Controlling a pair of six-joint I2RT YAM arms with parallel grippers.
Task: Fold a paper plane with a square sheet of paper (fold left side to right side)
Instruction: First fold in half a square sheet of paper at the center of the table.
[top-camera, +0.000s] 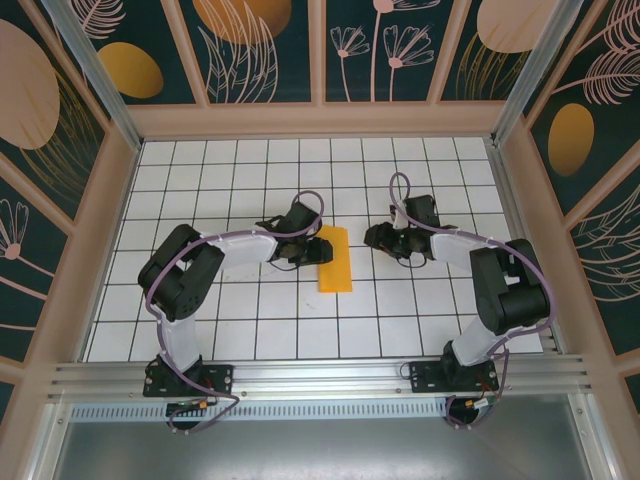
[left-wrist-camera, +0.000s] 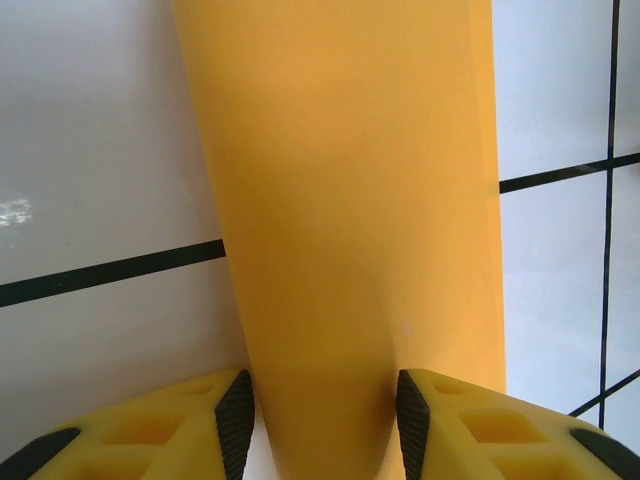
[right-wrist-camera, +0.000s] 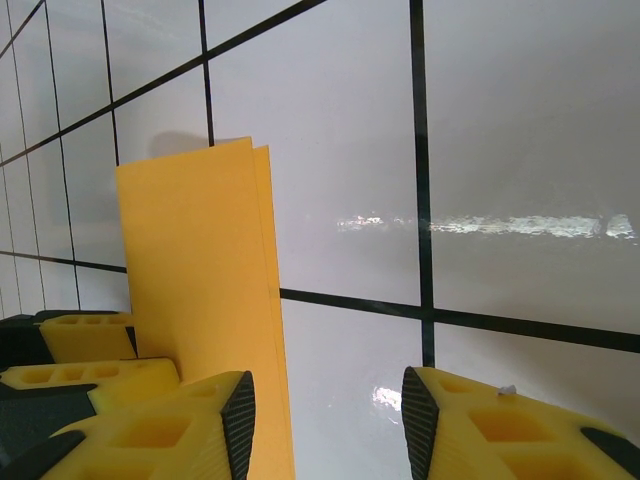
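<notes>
The square sheet of paper (top-camera: 335, 258) is bright orange and lies doubled over into a narrow strip in the middle of the tiled table. My left gripper (top-camera: 306, 250) sits at the strip's left side. In the left wrist view the paper (left-wrist-camera: 350, 200) bulges as a rounded fold between the fingers of the open left gripper (left-wrist-camera: 325, 420), with a thin gap at the left pad. My right gripper (top-camera: 378, 238) stands just right of the strip. It is open (right-wrist-camera: 328, 420) over bare tile, and the two layered right edges of the paper (right-wrist-camera: 195, 260) run past its left fingertip.
White tiles with black grid lines (top-camera: 420, 180) cover the table inside a wooden frame (top-camera: 320, 120). The left gripper's yellow fingers (right-wrist-camera: 90, 340) show beyond the paper in the right wrist view. Both arm bases (top-camera: 190, 375) are bolted to the near rail.
</notes>
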